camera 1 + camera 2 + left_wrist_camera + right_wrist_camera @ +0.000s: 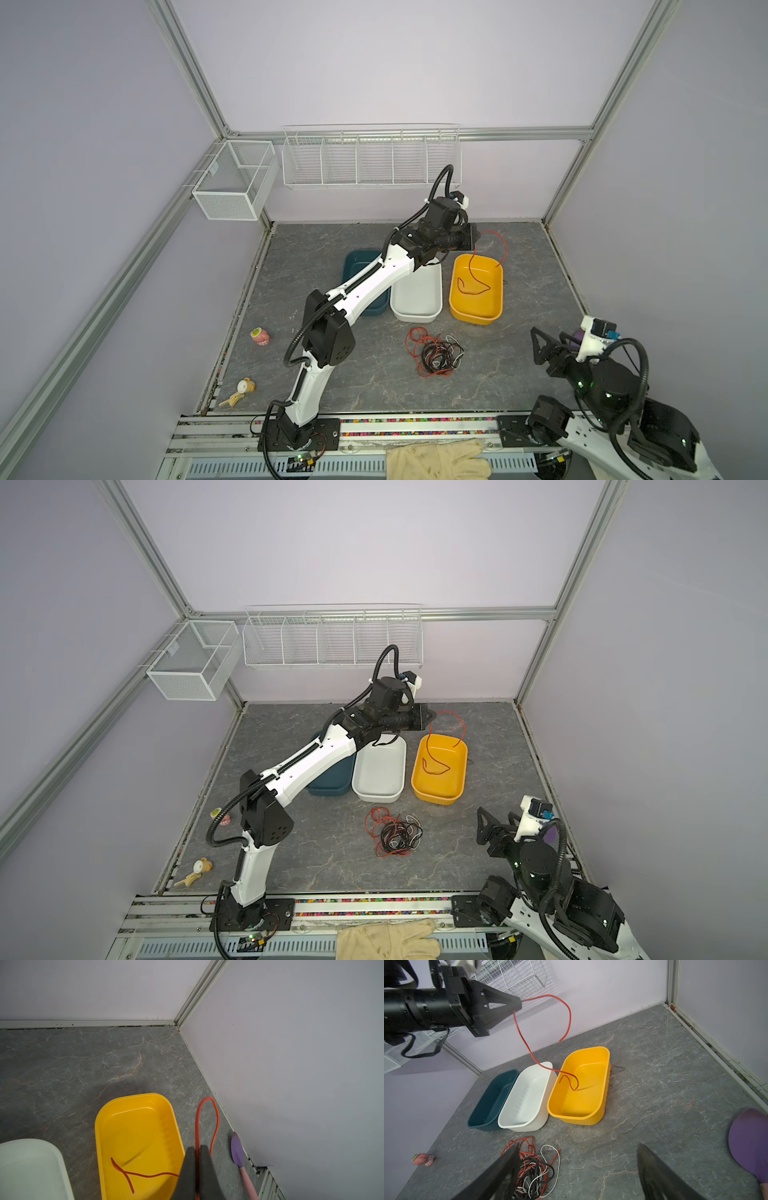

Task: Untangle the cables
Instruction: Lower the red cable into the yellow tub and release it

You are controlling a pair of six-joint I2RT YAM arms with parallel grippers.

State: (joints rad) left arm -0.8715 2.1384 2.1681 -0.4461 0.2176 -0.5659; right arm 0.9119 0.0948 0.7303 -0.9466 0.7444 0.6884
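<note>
Left gripper point(197, 1150) pinches a red cable point(197, 1126), tail in the yellow bin point(168, 1126) below; dropping it likely follows (right gripper point(577, 1151) gapes).

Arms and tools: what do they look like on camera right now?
The left arm and right arm have white link shells, black joints and black ribbed hoses; green lights glow on the right arm. The left tool and right tool are black, with tapered fingers showing triangular cut-outs.
</note>
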